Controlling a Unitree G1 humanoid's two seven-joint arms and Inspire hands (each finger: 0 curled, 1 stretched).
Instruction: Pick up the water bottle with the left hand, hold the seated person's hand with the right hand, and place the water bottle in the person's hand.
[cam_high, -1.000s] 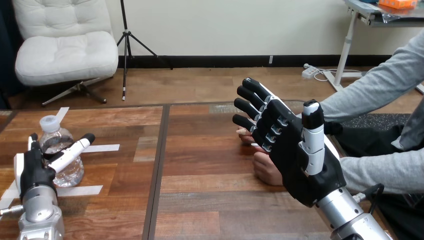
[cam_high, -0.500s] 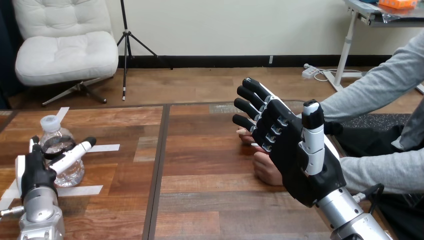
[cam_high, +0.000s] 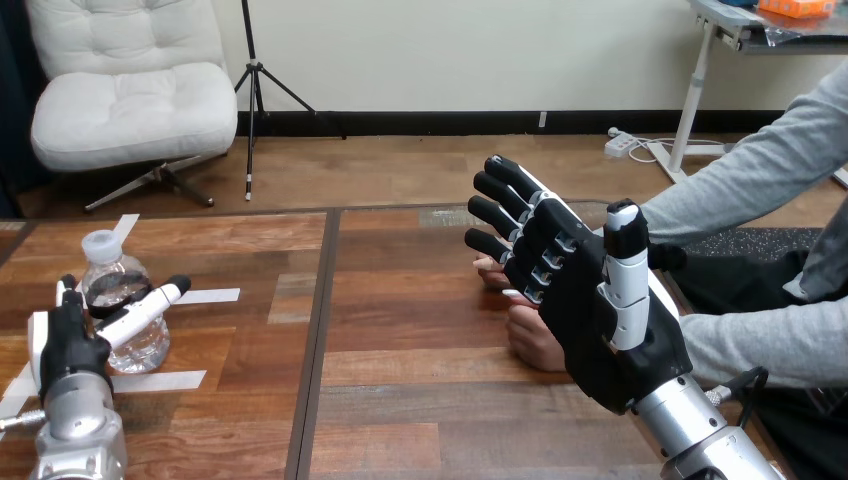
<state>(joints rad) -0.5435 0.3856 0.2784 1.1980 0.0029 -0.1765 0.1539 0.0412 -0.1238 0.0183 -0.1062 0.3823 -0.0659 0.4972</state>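
"Wooden bench (cam_high: 420, 400): where's the water bottle (cam_high: 108, 275)?"
"Upright at its left, among white tape strips (cam_high: 205, 296), between the left hand's (cam_high: 68, 345) straight fingers (cam_high: 150, 303)."
"And the right hand (cam_high: 600, 320)?"
"Raised, fingers spread, covering most of the person's hands (cam_high: 530, 340) behind it."

Vantage: the robot's head, above the near edge of the counter (cam_high: 400, 400).
Facing: forward and down across the counter.
Nearness: close; the right hand (cam_high: 590, 300) looms large at lower right, while the left hand (cam_high: 68, 345) sits low at the left.
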